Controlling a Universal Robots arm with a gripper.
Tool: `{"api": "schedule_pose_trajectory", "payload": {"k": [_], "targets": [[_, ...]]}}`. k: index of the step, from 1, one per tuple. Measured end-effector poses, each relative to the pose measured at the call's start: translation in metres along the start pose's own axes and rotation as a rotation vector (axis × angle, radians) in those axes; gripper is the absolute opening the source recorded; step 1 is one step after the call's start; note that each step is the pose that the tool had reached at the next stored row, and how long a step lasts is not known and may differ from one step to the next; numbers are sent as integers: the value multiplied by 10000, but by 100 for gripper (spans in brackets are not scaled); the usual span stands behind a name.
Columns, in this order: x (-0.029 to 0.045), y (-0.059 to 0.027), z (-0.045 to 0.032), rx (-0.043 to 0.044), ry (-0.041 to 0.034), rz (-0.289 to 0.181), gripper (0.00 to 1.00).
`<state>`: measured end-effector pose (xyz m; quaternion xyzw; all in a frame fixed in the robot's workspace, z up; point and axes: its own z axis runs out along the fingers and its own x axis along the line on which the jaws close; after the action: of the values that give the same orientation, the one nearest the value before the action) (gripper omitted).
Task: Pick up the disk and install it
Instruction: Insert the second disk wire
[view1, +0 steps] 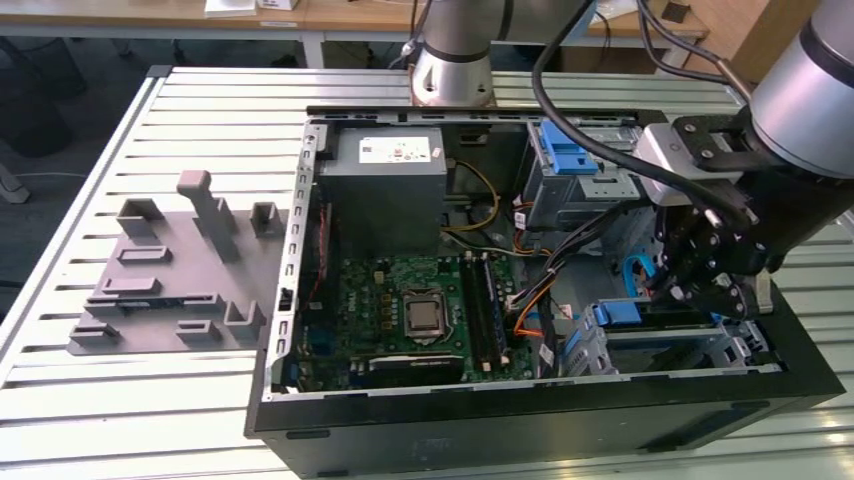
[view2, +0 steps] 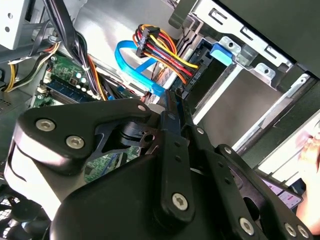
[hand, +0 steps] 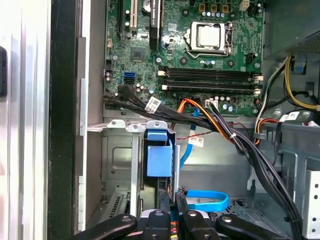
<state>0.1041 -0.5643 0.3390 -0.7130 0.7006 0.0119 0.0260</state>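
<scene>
Disk seated edge-on in the cage; install looks nearly done.
Gripper (hand: 176, 212) fingers nearly together at disk (hand: 159, 162), cage (hand: 120, 160) by case (view1: 534, 410) front corner.

In the exterior view the gripper (view1: 705, 285) hangs over the drive cage (view1: 667, 335), hiding a little of it. In both wrist views its black linkage (view2: 150, 165) is cut off at the frame's edge.

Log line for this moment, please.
gripper | nearly shut, likely holding something | inside computer case | at drive cage, close to blue latch
</scene>
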Motion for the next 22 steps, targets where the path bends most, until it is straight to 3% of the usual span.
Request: {"api": "schedule_pose_trajectory", "payload": {"k": [22], "targets": [[37, -4, 27, 0, -7, 3, 16]]}}
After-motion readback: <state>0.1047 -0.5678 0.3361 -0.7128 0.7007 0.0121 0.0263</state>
